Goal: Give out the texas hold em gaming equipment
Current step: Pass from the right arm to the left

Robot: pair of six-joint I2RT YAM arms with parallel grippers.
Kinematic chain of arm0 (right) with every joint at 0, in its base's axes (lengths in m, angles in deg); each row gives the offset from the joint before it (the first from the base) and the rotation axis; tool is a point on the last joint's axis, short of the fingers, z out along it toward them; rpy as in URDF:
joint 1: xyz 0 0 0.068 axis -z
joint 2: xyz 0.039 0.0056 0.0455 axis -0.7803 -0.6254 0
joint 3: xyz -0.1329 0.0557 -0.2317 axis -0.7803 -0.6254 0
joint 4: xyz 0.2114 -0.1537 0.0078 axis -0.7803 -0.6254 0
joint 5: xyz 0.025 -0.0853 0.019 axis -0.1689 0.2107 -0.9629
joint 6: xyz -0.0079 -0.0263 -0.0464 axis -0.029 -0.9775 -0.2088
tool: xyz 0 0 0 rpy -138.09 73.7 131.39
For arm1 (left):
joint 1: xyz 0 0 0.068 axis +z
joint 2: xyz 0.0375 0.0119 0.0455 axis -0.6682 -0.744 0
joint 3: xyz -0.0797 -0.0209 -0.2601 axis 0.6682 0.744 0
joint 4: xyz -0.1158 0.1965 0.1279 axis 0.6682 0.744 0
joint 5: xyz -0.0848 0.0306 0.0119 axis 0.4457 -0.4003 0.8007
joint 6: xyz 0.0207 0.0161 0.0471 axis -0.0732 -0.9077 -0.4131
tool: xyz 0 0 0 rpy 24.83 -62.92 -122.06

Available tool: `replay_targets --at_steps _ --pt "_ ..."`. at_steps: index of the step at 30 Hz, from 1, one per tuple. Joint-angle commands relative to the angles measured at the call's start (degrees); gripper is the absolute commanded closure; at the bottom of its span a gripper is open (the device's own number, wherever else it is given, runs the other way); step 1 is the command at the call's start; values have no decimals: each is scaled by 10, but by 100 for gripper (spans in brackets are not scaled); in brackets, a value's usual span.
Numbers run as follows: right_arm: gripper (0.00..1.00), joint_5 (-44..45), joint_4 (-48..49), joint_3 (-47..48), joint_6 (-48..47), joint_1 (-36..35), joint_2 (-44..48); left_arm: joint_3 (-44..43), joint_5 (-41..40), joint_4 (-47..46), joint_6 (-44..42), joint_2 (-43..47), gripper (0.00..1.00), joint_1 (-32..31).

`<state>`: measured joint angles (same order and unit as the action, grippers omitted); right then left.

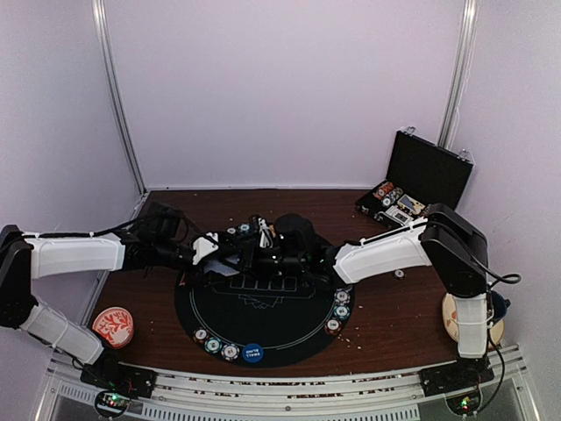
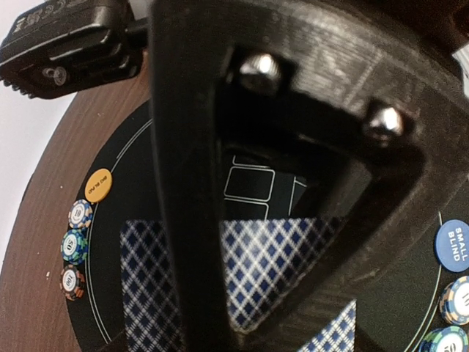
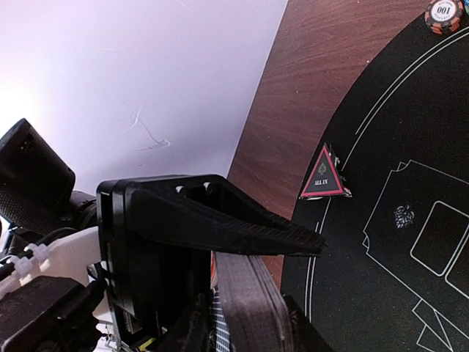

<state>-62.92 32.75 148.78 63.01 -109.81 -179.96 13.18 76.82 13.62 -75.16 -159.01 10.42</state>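
Note:
Both arms meet over the far side of the black round mat (image 1: 263, 329). My left gripper (image 1: 230, 250) (image 2: 264, 308) is shut on blue diamond-backed playing cards (image 2: 271, 257), seen through its fingers. My right gripper (image 1: 273, 246) (image 3: 304, 293) stands open around the same deck (image 3: 256, 308), seen edge-on, its upper finger (image 3: 220, 220) spread away from the stack. A red triangle marker (image 3: 323, 176) lies on the mat's rim. Striped chips (image 2: 74, 246) (image 1: 215, 344) (image 1: 340, 311), an orange button (image 2: 98, 184) and a blue small-blind button (image 1: 252, 352) (image 2: 453, 245) sit along the mat's edge.
An open black case (image 1: 421, 171) with more chips stands at the back right. A red-and-white dish (image 1: 113, 325) sits at the front left. A tan plate (image 1: 451, 320) and dark blue cup (image 1: 500, 307) are behind the right arm's base.

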Motion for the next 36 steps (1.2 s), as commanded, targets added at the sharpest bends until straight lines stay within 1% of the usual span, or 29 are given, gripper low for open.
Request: replay_targets --at_steps 1,6,12,16,23,31,36 --pt "67 -3 -15 12 -27 1 8 -17 -18 17 -8 -11 73 -2" --pt "62 -10 -18 9 -36 7 0 -16 -35 32 -6 -7 77 -2" --pt "59 -17 -17 2 -44 11 -8 -4 -52 36 -4 -3 82 -2" --pt "57 -24 -13 3 -47 11 -23 -11 -53 48 0 -10 84 -2" --pt "56 -36 -5 8 -46 11 -50 -19 -40 66 -2 -24 92 -2" --pt "57 -51 28 11 -30 11 -65 -21 -36 66 0 -33 93 -3" --pt "56 -53 26 24 -26 11 -77 -20 -34 66 -1 -35 93 -2"
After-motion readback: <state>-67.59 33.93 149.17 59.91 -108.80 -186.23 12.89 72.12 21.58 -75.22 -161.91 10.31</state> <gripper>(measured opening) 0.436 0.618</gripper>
